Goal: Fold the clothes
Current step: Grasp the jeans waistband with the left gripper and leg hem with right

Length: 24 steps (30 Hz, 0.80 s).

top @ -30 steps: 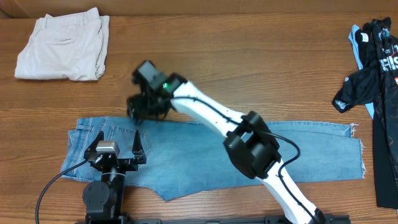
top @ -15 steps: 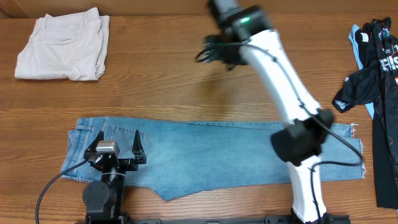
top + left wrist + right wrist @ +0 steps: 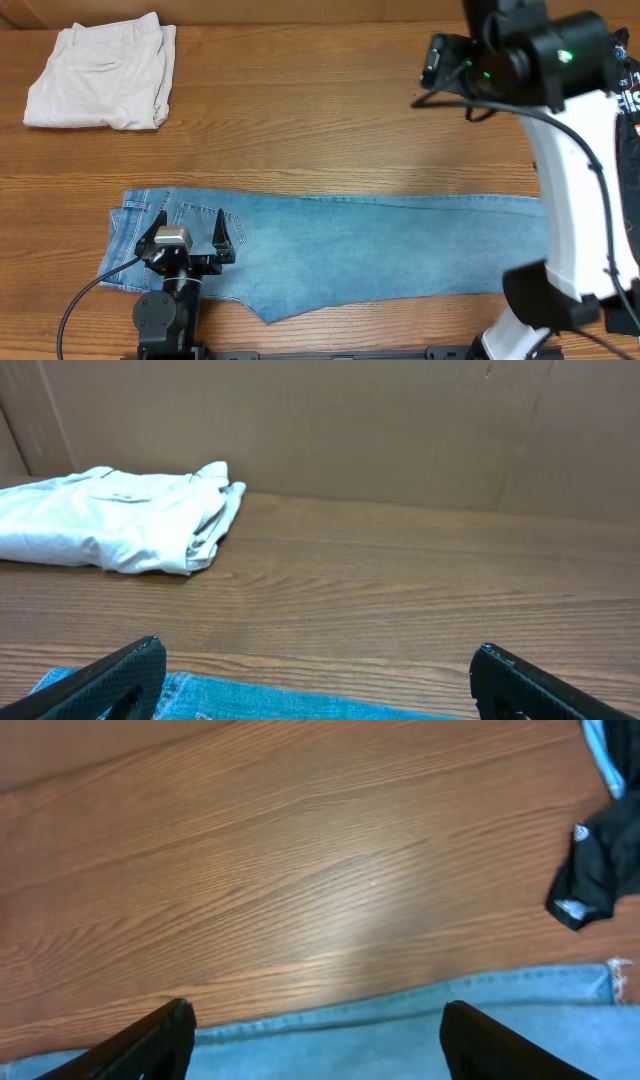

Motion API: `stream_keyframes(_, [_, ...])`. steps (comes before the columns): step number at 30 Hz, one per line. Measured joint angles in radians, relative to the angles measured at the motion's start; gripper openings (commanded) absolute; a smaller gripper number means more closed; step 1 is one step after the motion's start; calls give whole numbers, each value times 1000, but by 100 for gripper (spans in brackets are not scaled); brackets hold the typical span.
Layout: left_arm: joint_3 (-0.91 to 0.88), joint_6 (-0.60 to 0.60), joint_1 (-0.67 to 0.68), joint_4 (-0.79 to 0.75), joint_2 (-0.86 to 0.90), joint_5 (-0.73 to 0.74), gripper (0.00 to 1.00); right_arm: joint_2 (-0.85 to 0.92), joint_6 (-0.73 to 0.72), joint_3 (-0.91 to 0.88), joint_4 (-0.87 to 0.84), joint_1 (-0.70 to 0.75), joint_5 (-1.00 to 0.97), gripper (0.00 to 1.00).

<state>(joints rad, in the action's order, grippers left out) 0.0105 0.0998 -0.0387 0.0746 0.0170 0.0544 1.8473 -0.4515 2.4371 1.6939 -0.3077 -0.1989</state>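
A: Start at the left gripper. How do its jaws stand?

B: Spread wide, with nothing between them. Its wrist view shows the dark fingers at the lower corners and a strip of blue denim along the bottom edge between them.

A: And the right gripper?

B: Also spread, also empty. It hangs above the table and looks down on bare wood, with the far edge of the denim running across the bottom of its view.

A: Where are the jeans?

B: Flat on the near side of the table, in one long band running left to right. The waist and a stitched back pocket are at the left end, right at the left gripper. The legs run toward the right, where the overhead view loses them behind the white right arm. The right wrist view catches a frayed cuff at its right edge.

A: Is either gripper touching the denim?

B: The right one isn't. The left one is held above the waist end and isn't touching it either.

A: What else is on the table?

B: Folded cream trousers lie at the far left corner, well apart from the jeans. A black garment with light blue trim lies at the far right, near the cuff end.
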Motion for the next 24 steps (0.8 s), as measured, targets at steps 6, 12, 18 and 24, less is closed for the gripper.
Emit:
stream_keyframes(6, [-1, 27, 0, -8, 0, 15, 100, -215, -24, -278, -1, -26, -3, 94])
stream_keyframes(12, [-2, 189, 0, -82, 0, 189, 100, -510, -114, -663, -64, -15, -77, 100])
stream_keyframes(18, [32, 241, 0, -47, 3, 355, 100, -705, -156, -947, -226, 97, -94, 100])
stream_keyframes(24, [332, 193, 0, 311, 164, 346, 100, -714, -126, -1101, -386, 258, -11, 100])
